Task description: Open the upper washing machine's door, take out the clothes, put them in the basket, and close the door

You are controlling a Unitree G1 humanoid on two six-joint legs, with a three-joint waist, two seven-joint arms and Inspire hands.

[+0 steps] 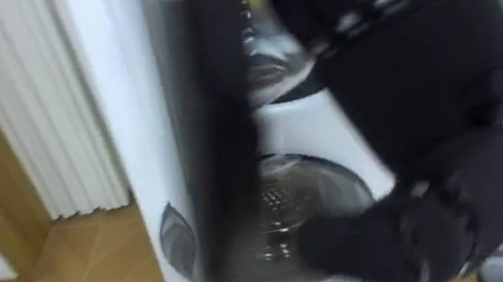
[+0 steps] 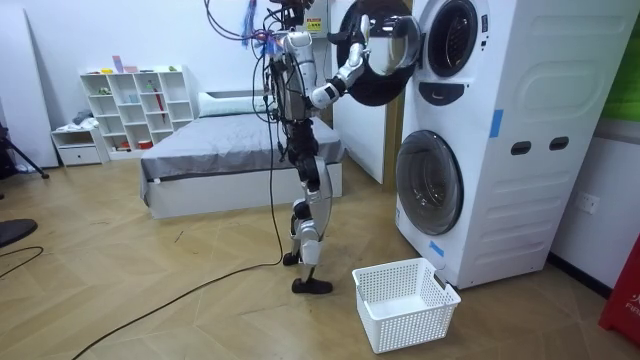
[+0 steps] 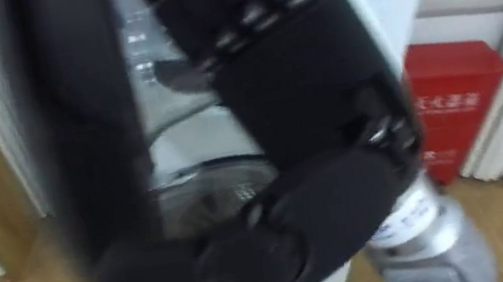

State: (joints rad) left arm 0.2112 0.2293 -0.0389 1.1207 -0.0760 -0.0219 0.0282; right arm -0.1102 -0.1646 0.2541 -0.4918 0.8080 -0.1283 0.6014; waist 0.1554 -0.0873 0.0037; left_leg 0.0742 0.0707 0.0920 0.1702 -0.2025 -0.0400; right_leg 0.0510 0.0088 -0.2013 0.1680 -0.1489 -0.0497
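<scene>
**Right hand up at the open upper door**

Clothes: nothing is telling whether any are lying in the drum. The stacked washing machine [image 2: 480, 130] is standing with its upper door [image 2: 385, 55] swung open. The right hand [image 1: 426, 93] is reaching up at the door's edge; it is open, not clasping. The robot is standing left of the machine. A white basket [image 2: 400, 325] is sitting on the floor near the machine's base.

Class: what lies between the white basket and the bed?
In the room view, the robot stands on wood floor between basket and bed.
</scene>
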